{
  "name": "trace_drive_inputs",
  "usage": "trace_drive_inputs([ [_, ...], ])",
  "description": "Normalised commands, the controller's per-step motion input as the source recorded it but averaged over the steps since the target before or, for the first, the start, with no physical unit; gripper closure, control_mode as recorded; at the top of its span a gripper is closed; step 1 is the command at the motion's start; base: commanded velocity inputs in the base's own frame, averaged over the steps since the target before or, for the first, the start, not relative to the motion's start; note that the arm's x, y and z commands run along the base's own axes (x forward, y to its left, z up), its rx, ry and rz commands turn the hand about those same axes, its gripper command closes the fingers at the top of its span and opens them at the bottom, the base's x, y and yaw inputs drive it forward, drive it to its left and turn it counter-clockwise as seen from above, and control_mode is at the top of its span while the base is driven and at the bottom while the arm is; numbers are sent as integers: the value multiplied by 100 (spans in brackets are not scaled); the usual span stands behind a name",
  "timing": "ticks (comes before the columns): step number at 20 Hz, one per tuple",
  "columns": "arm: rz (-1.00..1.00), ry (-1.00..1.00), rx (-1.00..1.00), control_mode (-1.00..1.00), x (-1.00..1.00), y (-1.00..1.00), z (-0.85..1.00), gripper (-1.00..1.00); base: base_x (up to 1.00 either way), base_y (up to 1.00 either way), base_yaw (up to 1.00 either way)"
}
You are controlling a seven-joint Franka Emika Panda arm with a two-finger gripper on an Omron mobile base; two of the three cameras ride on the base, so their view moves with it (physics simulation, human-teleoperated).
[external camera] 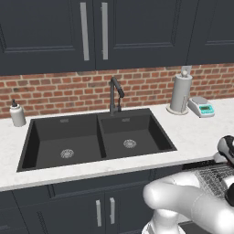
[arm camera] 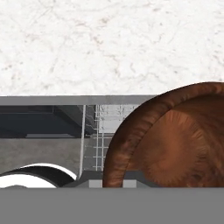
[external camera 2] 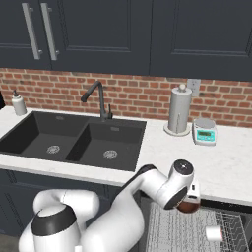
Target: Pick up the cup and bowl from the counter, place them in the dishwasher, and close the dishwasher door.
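**rackrat:** Bowl [arm camera: 175, 144] is right up against the hand cam, glossy reddish-brown and round, with the pincer [external camera 2: 189, 199] clamped on its rim over the dishwasher's wire rack [external camera 2: 182, 229]. How would you set it down?

**suds42:** I'd go low and slow, then release clear of the little white cup [external camera 2: 214, 233] lying in there. Speckled stone bench [external camera 2: 216, 165] sits just behind.
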Motion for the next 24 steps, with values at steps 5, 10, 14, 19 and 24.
trace_drive_inputs([
  [5, -3, 0, 2, -100, -14, -4, -45, 100, 0, 0, 0],
  [10, -1, 0, 2, -100, -7, -7, -65, 100, 0, 0, 0],
  [14, 0, 0, 0, -100, 0, -1, -40, 100, 0, 0, 0],
  [19, 3, 0, 0, -100, 0, 0, -24, 100, 0, 0, 0],
  [24, 6, -1, 0, -100, 0, -1, -24, 100, 0, 0, 0],
])
